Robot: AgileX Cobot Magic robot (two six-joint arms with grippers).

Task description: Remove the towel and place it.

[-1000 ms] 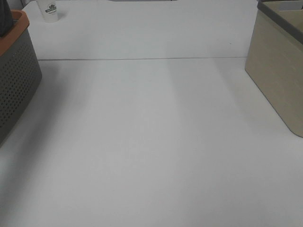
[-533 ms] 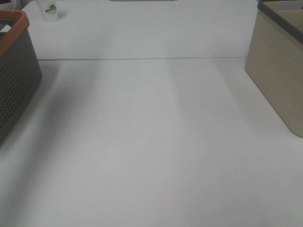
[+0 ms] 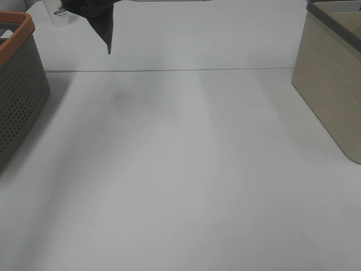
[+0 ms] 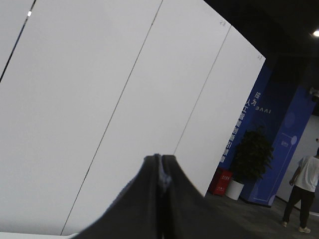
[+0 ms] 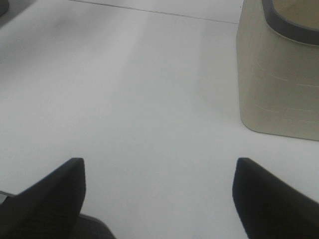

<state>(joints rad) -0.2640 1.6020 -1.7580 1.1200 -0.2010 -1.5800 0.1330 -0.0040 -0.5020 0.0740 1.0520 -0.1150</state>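
Observation:
The towel, dark charcoal cloth, hangs in the air at the top left of the exterior high view. Its pointed lower corner dangles above the back of the white table. Whatever holds its top lies beyond the picture's upper edge. In the left wrist view my left gripper is shut, its dark fingers pressed together with a sliver of cloth pinched at the tips, and the camera faces a white wall. My right gripper stands open over bare table, nothing between its fingers.
A grey perforated basket with an orange rim stands at the left edge. A beige bin stands at the right, also near my right gripper. A white cup sits at the back left.
The towel has swung into view at the top left, to the right of the basket; half a second ago it did not show. The right gripper has not moved.

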